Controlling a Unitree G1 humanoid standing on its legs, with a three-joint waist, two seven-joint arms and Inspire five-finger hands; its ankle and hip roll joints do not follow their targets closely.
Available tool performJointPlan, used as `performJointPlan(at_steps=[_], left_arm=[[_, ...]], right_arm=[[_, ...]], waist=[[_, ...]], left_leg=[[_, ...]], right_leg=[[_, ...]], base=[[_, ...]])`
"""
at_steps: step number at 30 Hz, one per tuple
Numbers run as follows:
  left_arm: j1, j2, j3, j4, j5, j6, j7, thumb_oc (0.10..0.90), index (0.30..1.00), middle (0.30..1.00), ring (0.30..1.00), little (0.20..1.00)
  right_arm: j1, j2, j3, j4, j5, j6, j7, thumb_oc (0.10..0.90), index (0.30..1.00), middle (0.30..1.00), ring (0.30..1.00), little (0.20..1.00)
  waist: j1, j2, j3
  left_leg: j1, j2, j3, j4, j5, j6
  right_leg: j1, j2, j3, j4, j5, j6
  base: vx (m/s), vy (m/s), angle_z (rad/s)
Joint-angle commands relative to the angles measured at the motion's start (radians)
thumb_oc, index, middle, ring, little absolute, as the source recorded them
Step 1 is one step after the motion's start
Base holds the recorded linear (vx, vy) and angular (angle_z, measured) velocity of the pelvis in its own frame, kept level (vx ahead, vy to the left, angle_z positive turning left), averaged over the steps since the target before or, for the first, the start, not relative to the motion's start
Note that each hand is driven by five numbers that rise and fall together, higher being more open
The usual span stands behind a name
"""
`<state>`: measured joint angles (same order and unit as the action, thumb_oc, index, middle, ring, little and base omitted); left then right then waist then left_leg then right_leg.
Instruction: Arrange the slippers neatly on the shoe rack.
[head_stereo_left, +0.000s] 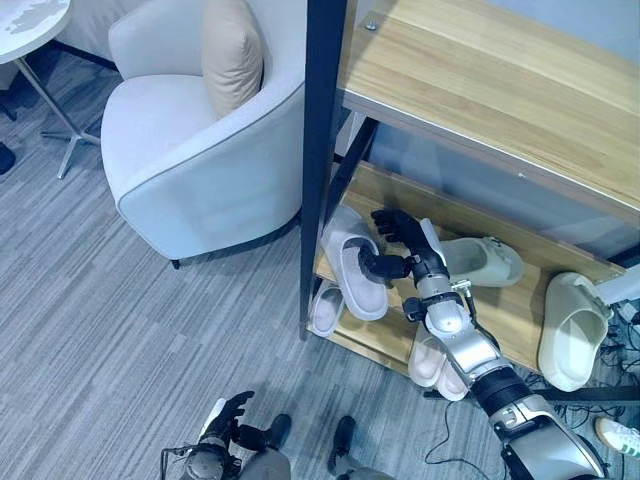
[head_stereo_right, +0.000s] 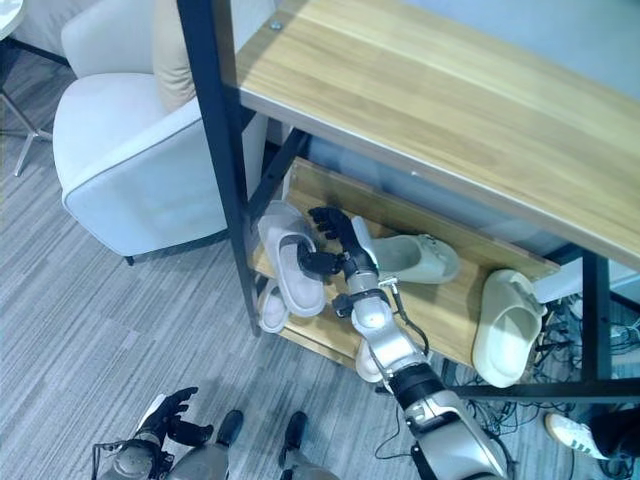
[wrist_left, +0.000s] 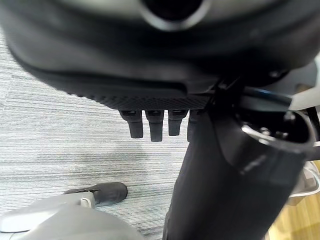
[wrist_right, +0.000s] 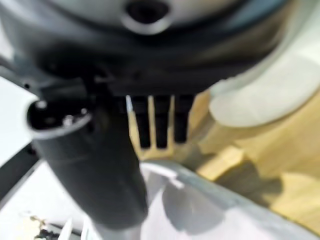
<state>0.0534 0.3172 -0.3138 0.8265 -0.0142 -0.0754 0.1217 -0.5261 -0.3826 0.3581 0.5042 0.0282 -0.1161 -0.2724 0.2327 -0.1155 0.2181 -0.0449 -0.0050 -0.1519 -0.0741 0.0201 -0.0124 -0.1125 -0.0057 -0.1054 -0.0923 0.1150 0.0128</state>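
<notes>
Slippers sat on the wooden shoe rack (head_stereo_left: 560, 110), all on its two lower shelves in the lower right of the frame. White slipper (head_stereo_left: 356, 262) lay at the shelf's left end, beside the dark upright post (head_stereo_left: 322, 150), its heel hanging over the front edge. My right hand (head_stereo_left: 402, 243) was at this slipper: thumb against its strap, fingers (head_stereo_left: 390, 222) spread and fairly straight above it, not clearly closed round it. Pale green slipper (head_stereo_left: 482, 262) lay just right of my hand, further back on the shelf. Another green slipper (head_stereo_left: 572, 328) rested at the shelf's right end. More white slippers (head_stereo_left: 325, 308) showed below the shelf edge, on the bottom shelf. My left hand (head_stereo_left: 228, 415) hung at bottom centre-left, fingers loosely extended, holding nothing. Grey armchair (head_stereo_left: 190, 160) with cushion (head_stereo_left: 232, 52) stood upper left.
</notes>
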Motion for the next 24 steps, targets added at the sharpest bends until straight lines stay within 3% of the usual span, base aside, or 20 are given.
performJointPlan(at_steps=[1,11,24], left_arm=[[0.005,-0.045,-0.077,0.027,-0.019,-0.041,0.002,0.8,0.9,0.9,0.9,0.9],[0.034,-0.046,-0.053,0.012,-0.023,-0.038,-0.012,0.8,0.9,0.9,0.9,0.9],[0.062,-0.062,-0.007,0.012,0.0,-0.029,-0.019,0.8,0.9,0.9,0.9,0.9]], right_arm=[[-0.129,-0.026,-0.026,-0.039,0.026,-0.073,-0.047,0.4,0.3,0.3,0.3,0.3],[-0.025,-0.031,-0.065,-0.123,0.011,-0.084,-0.037,0.4,0.3,0.3,0.3,0.3],[0.206,-0.047,-0.159,-0.449,-0.07,-0.114,-0.007,0.4,0.3,0.3,0.3,0.3]], waist=[[0.021,0.002,-0.023],[0.002,0.011,-0.046],[-0.047,0.027,-0.084]], left_leg=[[-0.041,-0.032,0.016,-0.013,0.055,0.032],[-0.01,-0.031,0.028,-0.013,0.039,0.031],[0.029,-0.028,0.048,-0.013,0.025,0.026]], right_leg=[[0.081,-0.013,0.023,0.005,-0.026,0.049],[0.099,-0.014,0.031,0.005,-0.032,0.05],[0.126,-0.017,0.038,0.005,-0.041,0.053]], base=[[0.0,0.0,0.0],[0.0,0.001,0.0],[0.01,-0.004,-0.04]])
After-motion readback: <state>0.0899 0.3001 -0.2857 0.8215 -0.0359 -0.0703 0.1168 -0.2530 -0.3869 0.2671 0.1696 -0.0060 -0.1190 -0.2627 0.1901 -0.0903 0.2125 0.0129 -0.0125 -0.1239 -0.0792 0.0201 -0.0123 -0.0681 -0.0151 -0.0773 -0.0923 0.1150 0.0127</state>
